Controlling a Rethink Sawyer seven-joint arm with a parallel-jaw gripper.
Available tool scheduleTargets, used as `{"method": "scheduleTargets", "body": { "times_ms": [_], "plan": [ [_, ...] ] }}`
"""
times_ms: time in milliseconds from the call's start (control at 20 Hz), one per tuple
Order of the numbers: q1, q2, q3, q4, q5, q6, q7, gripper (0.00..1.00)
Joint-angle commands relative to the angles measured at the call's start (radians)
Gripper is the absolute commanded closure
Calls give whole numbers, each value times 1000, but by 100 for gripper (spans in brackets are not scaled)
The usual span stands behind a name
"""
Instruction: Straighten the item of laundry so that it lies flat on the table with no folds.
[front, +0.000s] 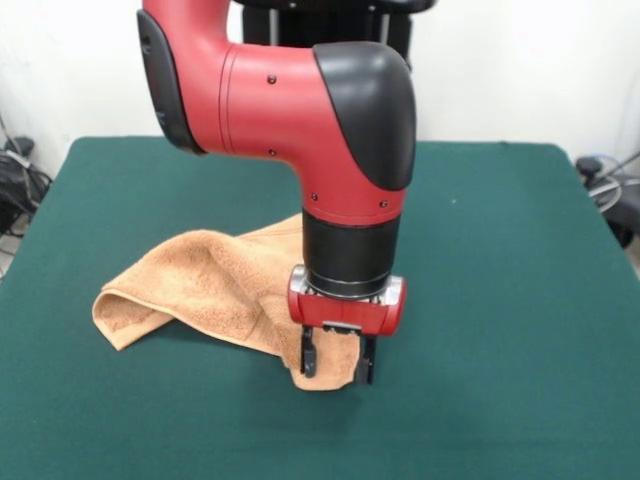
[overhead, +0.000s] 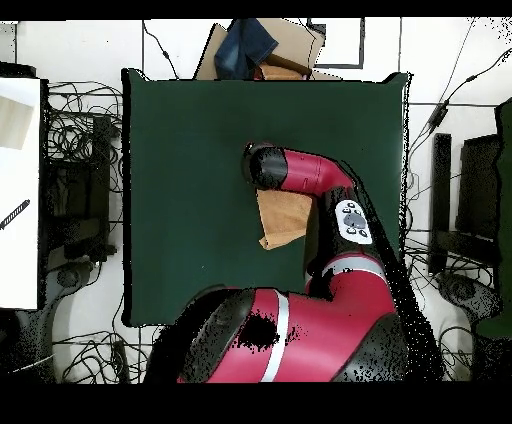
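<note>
I have the claw (front: 337, 362) down at the near corner of the towel (front: 215, 285), its two fingers (front: 308, 356) standing apart on either side of that corner, tips at or just above the tabletop (front: 500, 300). I can't tell for certain whether the tips touch the felt. The cloth between them looks loose rather than pinched, so I judge the grasp is not made yet.

The towel lies rumpled, stretching away from the claw toward the left of the front view, where its far end is doubled over in a thick fold. From above, the arm (overhead: 310, 175) hides much of it; only a tan patch shows beside the wrist.

So the step in hand is taking hold of this corner. Next I'd close on the cloth, lift slightly, and draw away from the folded end, so the doubled part opens out. Pulling too low may simply drag the whole bundle.
</note>
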Motion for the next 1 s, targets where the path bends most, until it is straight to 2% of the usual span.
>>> {"method": "scheduleTargets", "body": {
  "times_ms": [50, 300, 1000],
  "plan": [
    [0, 2, 77, 103, -48, -25, 50, 0],
    [5, -25, 72, 128, -45, -26, 59, 0],
    [11, 13, 75, 88, -41, 12, 39, 0]
  ]
}}
